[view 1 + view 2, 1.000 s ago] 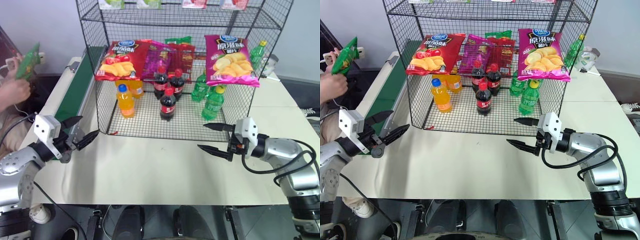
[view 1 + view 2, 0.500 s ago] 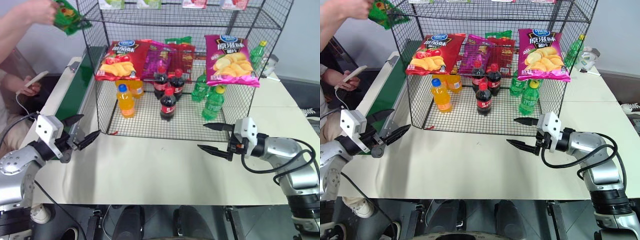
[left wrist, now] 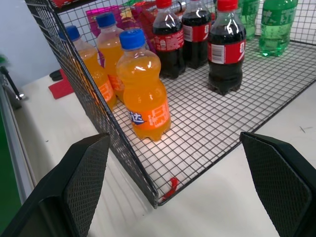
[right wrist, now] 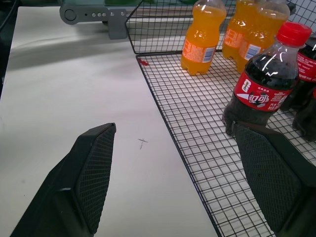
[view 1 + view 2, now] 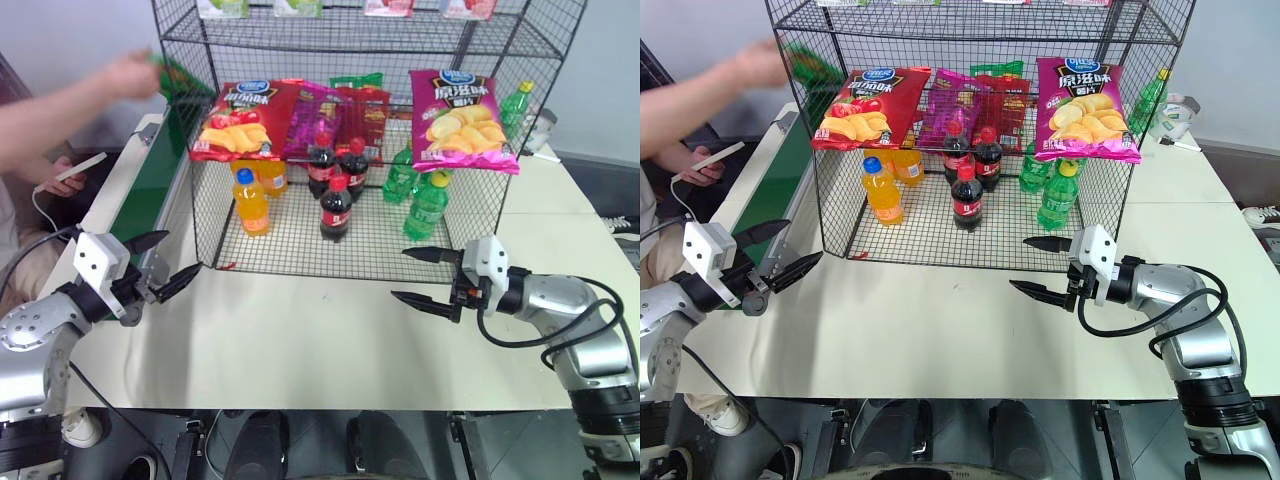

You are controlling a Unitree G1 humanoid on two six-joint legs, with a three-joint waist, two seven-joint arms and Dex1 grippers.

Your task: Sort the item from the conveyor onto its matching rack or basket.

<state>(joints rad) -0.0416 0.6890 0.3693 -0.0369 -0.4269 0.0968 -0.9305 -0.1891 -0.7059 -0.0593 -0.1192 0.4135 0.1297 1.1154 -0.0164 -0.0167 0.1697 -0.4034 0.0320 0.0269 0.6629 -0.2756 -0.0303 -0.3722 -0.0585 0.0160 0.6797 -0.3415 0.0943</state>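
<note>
A person's hand (image 5: 135, 75) holds the green item (image 5: 180, 80), blurred, in the air above the far part of the conveyor (image 5: 150, 185) and against the upper left corner of the rack (image 5: 360, 40). The conveyor's dark green belt runs along the table's left side. My left gripper (image 5: 180, 255) hovers open and empty near the belt's near end, by the rack's front left corner (image 3: 158, 200). At the front right of the rack my right gripper (image 5: 400, 274) stands open and empty above the white table (image 5: 300, 340).
On the rack's middle tier lie a red crisp bag (image 5: 235, 120) and magenta bags (image 5: 460, 120). Orange bottles (image 5: 252, 200), cola bottles (image 5: 337, 205) and green bottles (image 5: 425, 205) stand on the lowest tier. The person's other hand holds a phone (image 5: 75, 168) at far left.
The person's hand has brought the green bag down from the top left toward the rack's left side, above the belt. Both grippers have kept still.
</note>
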